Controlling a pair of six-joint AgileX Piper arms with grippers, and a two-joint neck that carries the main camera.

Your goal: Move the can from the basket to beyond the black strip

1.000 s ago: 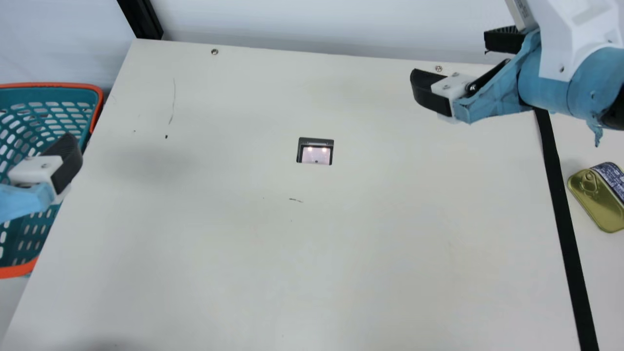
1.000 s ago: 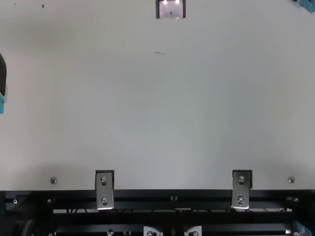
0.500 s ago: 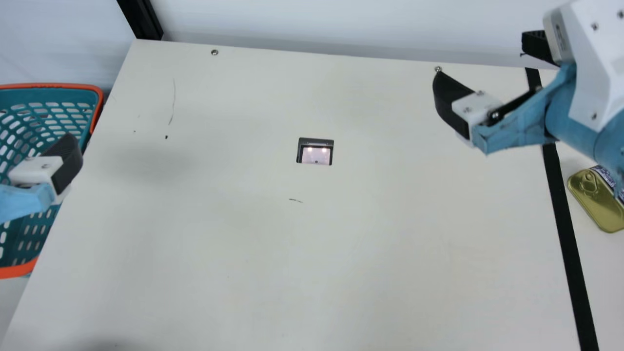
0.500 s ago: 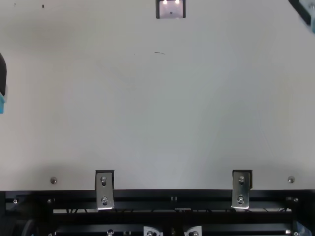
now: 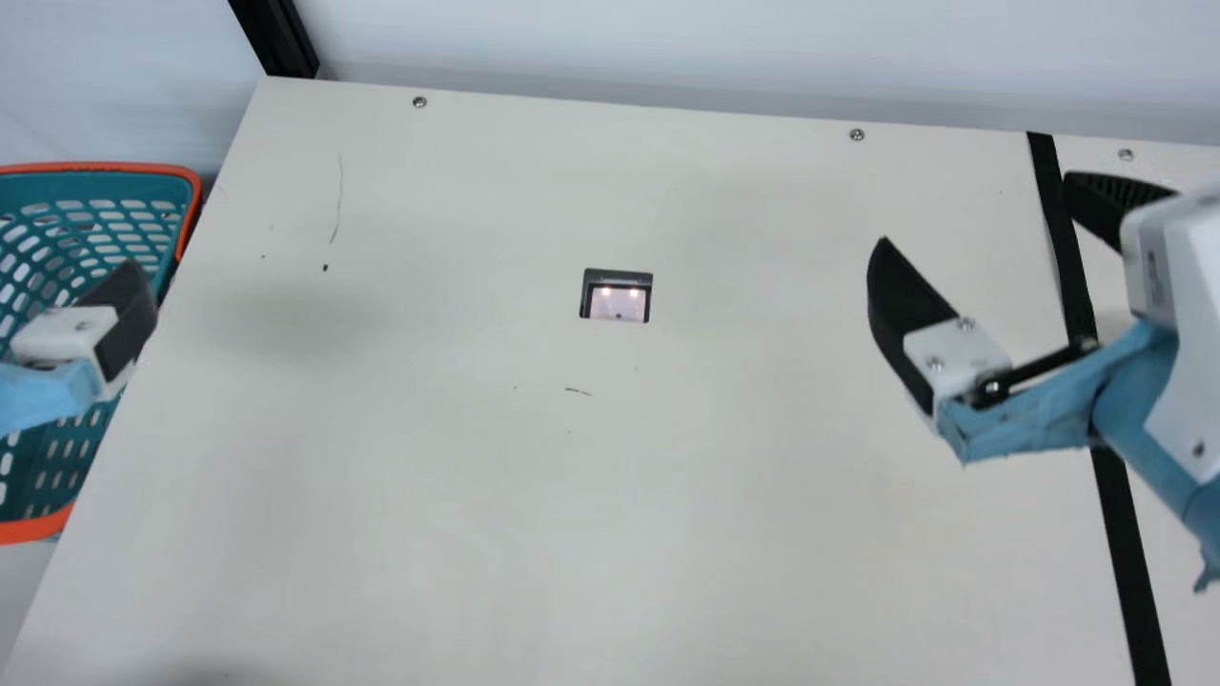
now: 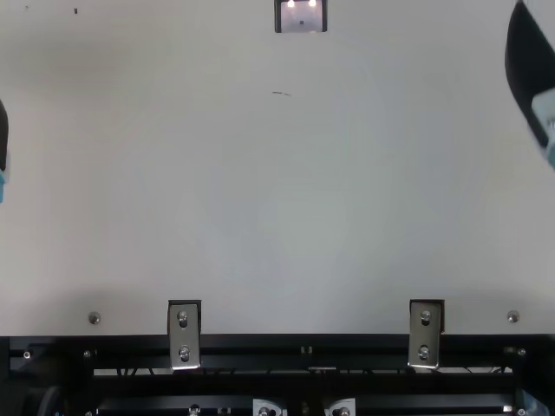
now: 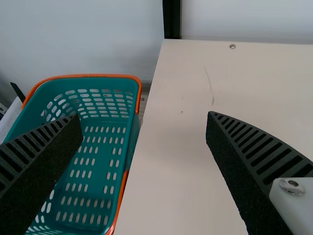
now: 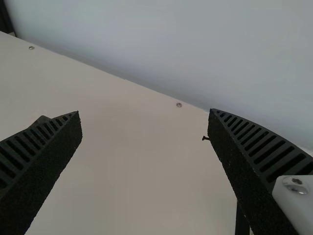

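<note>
Slotted teal basket (image 5: pixel 95 169), orange-rimmed, near left hand (image 5: pixel 124 319); flat black strip (image 5: pixel 1125 572) below right hand (image 5: pixel 977 208). Both hands' ribbed fingers (image 8: pixel 261 152) apart.

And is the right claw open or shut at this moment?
Open. In the right wrist view, the right claw has its two ribbed fingers wide apart, and the table shows between them.

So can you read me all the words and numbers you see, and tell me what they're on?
There are none that I can read.
Orange rim of the basket: tiny marks, too small to tell if they are letters.
White casing of the right arm: one small dark mark, too blurred to read.
</note>
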